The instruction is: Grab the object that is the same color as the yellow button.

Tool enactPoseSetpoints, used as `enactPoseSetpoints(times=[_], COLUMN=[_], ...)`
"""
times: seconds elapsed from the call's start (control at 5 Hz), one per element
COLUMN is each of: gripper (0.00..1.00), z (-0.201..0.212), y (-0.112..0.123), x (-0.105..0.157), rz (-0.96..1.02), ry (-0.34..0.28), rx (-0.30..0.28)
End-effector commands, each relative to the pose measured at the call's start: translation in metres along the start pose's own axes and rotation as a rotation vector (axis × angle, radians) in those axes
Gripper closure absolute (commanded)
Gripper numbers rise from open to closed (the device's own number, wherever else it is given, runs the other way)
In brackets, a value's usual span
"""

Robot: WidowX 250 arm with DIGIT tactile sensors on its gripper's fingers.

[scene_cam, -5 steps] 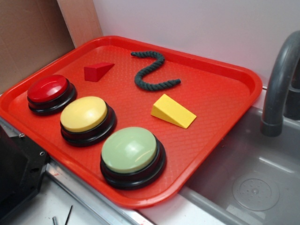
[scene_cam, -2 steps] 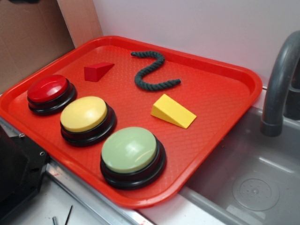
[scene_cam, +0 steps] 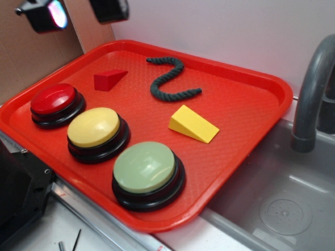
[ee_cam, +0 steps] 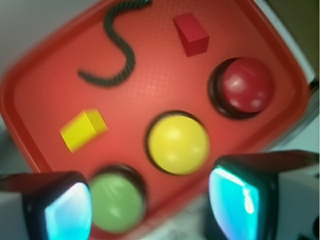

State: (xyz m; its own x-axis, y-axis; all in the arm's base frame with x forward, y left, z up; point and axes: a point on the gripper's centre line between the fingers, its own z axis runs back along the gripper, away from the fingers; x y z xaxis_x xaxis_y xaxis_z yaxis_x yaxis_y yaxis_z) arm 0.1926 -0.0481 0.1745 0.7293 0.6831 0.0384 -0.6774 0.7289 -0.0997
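Note:
The yellow wedge (scene_cam: 192,124) (ee_cam: 83,129) lies on the red tray (scene_cam: 246,104), right of centre. The yellow button (scene_cam: 95,127) (ee_cam: 177,142), a pale yellow dome on a black base, sits in the tray's front row between the red-domed one and the green-domed one. My gripper (scene_cam: 76,11) (ee_cam: 150,205) hangs high above the tray's far left corner, well away from the wedge. Its two fingers stand wide apart with nothing between them.
A red button (scene_cam: 54,99), a green button (scene_cam: 146,167), a small red wedge (scene_cam: 109,79) and a dark rope (scene_cam: 170,78) also lie on the tray. A grey sink (scene_cam: 282,198) with a curved faucet (scene_cam: 311,94) is at right. Cardboard (scene_cam: 31,57) stands at left.
My gripper has come down into the exterior view at the top left; a second ago it was out of frame. The things on the tray have not moved.

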Motion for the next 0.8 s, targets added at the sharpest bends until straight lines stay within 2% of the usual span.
enactPoseSetpoints(times=[0.0,0.2,0.4,0.6], gripper=[0.00,0.00,0.00,0.00], z=[-0.027,-0.047,-0.077,-0.102], y=[-0.029,-0.045,-0.062,-0.072], x=[0.012,0.013,0.009,0.006], rz=[0.333,0.451,0.565,0.610], ry=[-0.073,-0.077,-0.072,-0.093], rx=[-0.081,-0.055,0.008,0.070])
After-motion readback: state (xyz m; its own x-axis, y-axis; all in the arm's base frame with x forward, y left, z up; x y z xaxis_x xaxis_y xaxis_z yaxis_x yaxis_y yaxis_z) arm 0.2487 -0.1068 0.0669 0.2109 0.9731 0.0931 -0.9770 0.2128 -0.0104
